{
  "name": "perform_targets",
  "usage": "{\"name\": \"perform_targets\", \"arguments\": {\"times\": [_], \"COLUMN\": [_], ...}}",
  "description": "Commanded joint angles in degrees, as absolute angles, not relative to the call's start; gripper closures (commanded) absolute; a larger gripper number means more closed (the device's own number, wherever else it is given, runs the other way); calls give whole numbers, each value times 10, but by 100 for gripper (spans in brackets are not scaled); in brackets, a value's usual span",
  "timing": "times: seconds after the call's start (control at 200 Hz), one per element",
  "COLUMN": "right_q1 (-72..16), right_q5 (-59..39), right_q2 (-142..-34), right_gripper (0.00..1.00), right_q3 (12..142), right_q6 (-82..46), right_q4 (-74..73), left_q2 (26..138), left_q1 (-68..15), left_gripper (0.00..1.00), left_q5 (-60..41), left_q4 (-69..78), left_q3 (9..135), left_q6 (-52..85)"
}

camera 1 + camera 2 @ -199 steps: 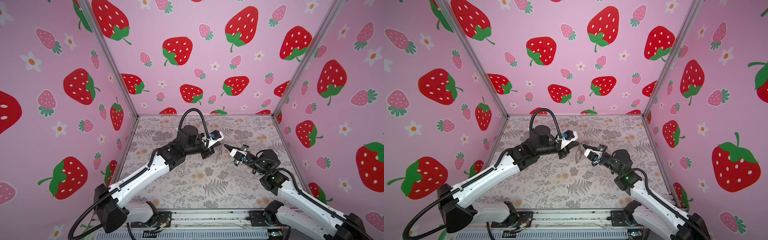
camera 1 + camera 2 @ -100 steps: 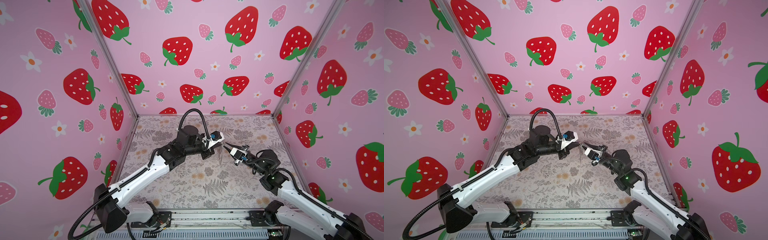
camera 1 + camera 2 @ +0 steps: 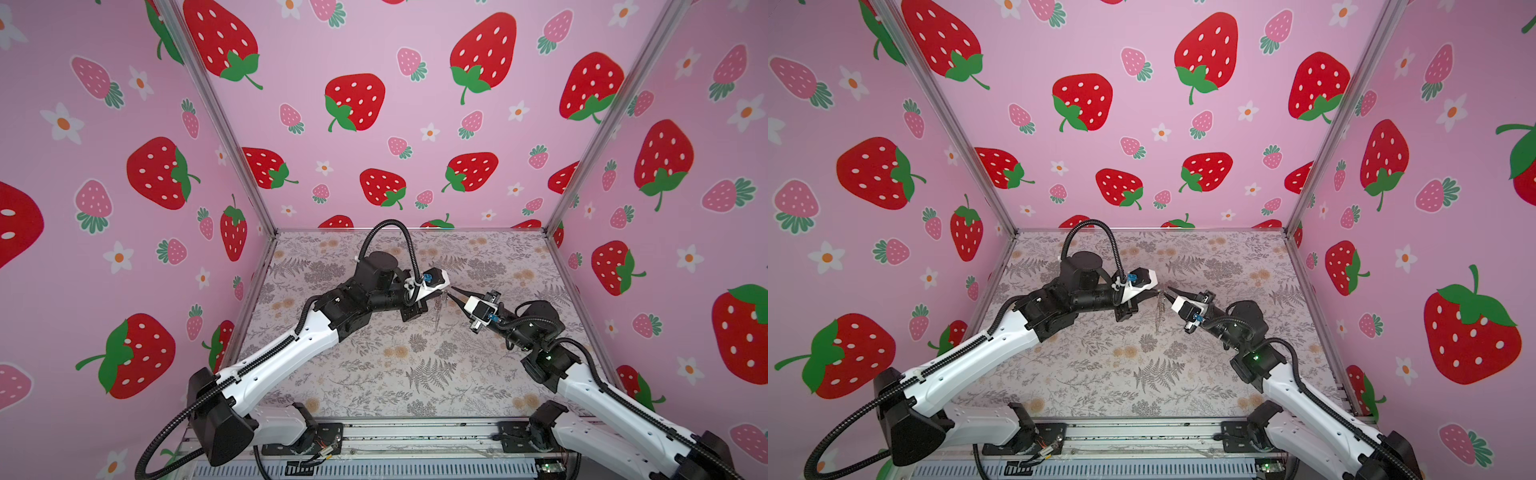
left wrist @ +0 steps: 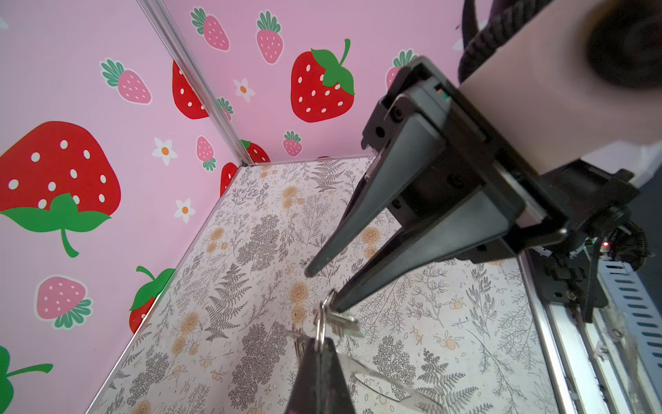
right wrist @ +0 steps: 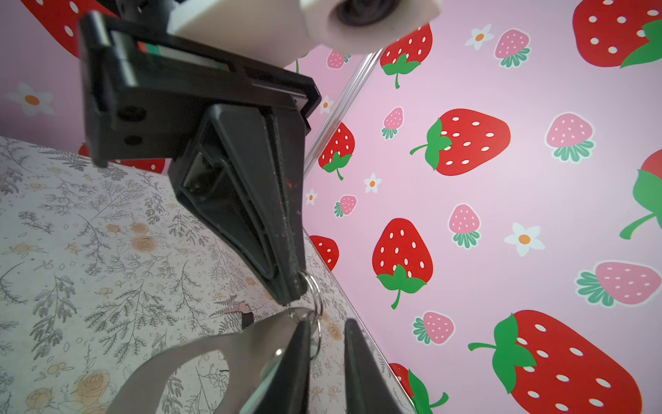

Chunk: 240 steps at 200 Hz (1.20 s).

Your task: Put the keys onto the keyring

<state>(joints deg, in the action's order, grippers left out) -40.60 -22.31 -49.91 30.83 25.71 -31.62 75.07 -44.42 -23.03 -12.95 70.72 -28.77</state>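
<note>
The left gripper is pinched tight on a small split ring of the keyring, holding its crescent plate up off the table. The right gripper sits right at that ring with its jaws a little apart, gripping nothing. The silver key looks threaded onto the ring. The black-headed key lies on the table below, so I'd call the job about half done.

Keyring — grey curved plate — hangs in mid-air, silver key dangling at its ring; black-headed key lies on the table.
</note>
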Motion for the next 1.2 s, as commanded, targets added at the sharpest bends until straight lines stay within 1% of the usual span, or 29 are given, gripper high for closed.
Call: {"name": "perform_targets", "arguments": {"times": [0.0,0.275,0.505,0.71,1.195], "right_q1": [-403,-403,-402,-399,-396], "right_q5": [-260,-251,-244,-245,-276], "right_q2": [-500,-507,-508,-514,-518], "right_gripper": [81,92,97,100,100], "right_q3": [326,328,326,328,334], "right_q6": [244,254,257,251,241], "right_q4": [-309,-302,-301,-297,-299], "left_q2": [750,748,748,744,722], "left_q1": [-446,-446,-446,-446,-446], "left_gripper": [100,100,100,100,100], "left_q5": [-243,-242,-242,-241,-229], "left_q4": [-132,-138,-143,-131,-22], "left_q3": [741,744,746,746,696], "left_q6": [-306,-313,-321,-323,-284]}}
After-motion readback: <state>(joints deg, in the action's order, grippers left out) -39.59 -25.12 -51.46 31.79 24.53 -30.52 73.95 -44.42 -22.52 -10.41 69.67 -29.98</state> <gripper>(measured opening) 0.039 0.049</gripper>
